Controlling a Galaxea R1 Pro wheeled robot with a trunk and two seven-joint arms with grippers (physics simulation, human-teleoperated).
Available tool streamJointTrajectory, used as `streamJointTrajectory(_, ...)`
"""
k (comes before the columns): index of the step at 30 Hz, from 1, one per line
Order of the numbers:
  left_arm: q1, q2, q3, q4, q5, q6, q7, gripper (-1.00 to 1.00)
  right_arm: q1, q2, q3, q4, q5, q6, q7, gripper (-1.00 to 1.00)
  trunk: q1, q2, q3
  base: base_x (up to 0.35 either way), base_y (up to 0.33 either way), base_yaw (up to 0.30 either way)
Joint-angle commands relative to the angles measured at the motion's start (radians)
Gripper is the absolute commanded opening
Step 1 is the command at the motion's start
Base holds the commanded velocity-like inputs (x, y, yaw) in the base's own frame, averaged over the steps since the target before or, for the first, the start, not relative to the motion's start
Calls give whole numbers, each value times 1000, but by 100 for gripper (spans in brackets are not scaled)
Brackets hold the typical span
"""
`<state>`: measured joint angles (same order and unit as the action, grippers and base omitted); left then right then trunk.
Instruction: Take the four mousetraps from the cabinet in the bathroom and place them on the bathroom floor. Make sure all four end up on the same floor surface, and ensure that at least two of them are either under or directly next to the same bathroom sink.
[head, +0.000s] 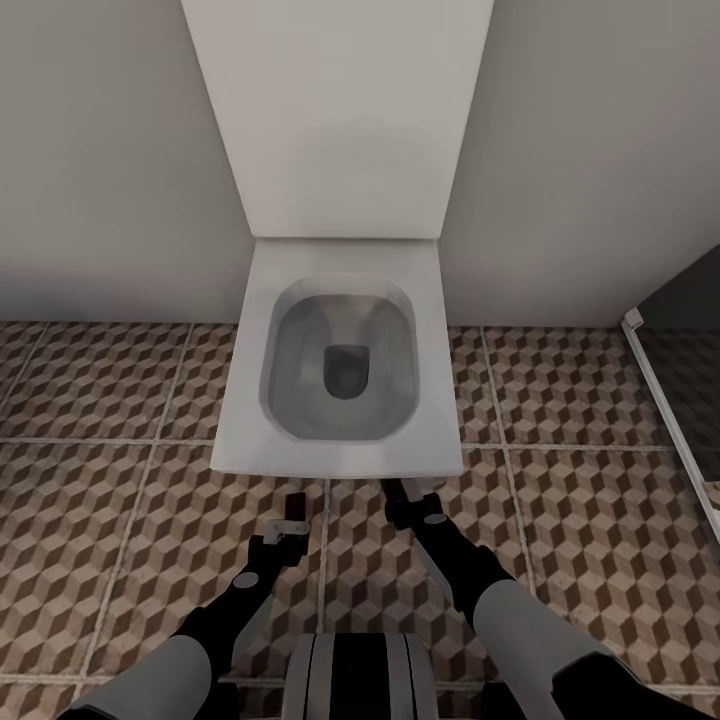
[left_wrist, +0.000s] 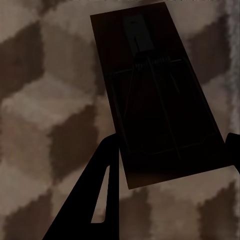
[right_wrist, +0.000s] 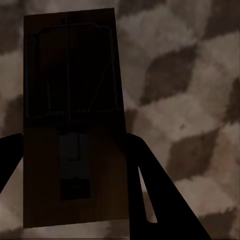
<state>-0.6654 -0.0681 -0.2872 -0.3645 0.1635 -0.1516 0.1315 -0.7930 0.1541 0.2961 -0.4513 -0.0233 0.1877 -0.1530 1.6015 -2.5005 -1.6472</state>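
Observation:
In the left wrist view a brown wooden mousetrap (left_wrist: 155, 95) with a dark wire spring sits between my left gripper's (left_wrist: 170, 160) dark fingers (left_wrist: 102, 170), shut on it just above the cube-patterned bathroom floor (left_wrist: 45, 100). My right gripper (right_wrist: 72, 160) is shut on a second mousetrap (right_wrist: 72, 100), also over the floor (right_wrist: 185, 100). From the head camera both grippers, left (head: 290, 520) and right (head: 400, 497), hang low over the tiles (head: 100, 420). The cabinet and the bathroom sink are out of view.
A small white boxy unit with a recessed top (head: 340, 450) stands against the pale wall straight ahead, its front edge just beyond both grippers. A white rail and dark panel (head: 665, 400) run along the right. Patterned tiles spread to either side.

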Motion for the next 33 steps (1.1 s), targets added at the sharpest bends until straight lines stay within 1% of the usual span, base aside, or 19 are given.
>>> streamJointTrajectory(1, -1, 1, -9, 1, 8, -5, 7, -100, -1, -1, 8, 1, -6, 7, -6, -100, 0, 0, 0, 0, 0, 0)
streamJointTrajectory(19, -1, 2, -13, 7, 8, -8, 7, -100, -3, -1, 8, 62, -8, -8, -5, -100, 0, 0, 0, 0, 0, 0)
streamJointTrajectory(33, -1, 2, -15, 11, 8, -8, 7, -100, -3, -1, 8, 106, -10, -62, -1, -100, 0, 0, 0, 0, 0, 0)
